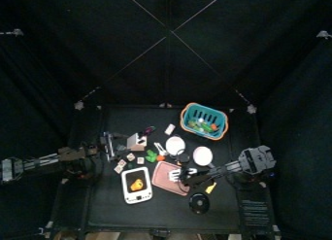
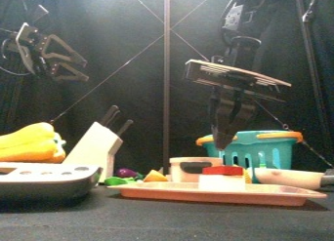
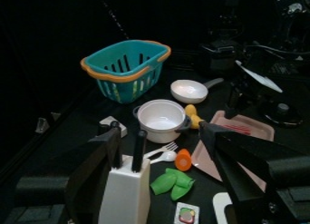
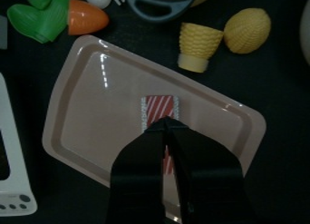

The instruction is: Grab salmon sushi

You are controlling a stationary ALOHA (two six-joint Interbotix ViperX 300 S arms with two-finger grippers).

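The salmon sushi (image 4: 161, 108), a white rice block with a striped orange-pink top, lies on the pink tray (image 4: 97, 101). In the front view the sushi (image 2: 222, 176) sits on the tray (image 2: 280, 194) directly under my right gripper (image 2: 225, 147). My right gripper (image 4: 166, 128) hangs just above the sushi with its jaws closed to a point, holding nothing. My left gripper (image 3: 169, 178) is open and empty; it is raised at the left (image 2: 39, 50), away from the tray.
A teal basket (image 1: 204, 116) stands at the back right. A white bowl (image 3: 160, 119), a white knife block (image 3: 121, 187), a green leafy piece, a carrot (image 4: 87, 17) and two bumpy yellow pieces ring the tray. A yellow pepper (image 2: 29, 142) lies on a scale, front left.
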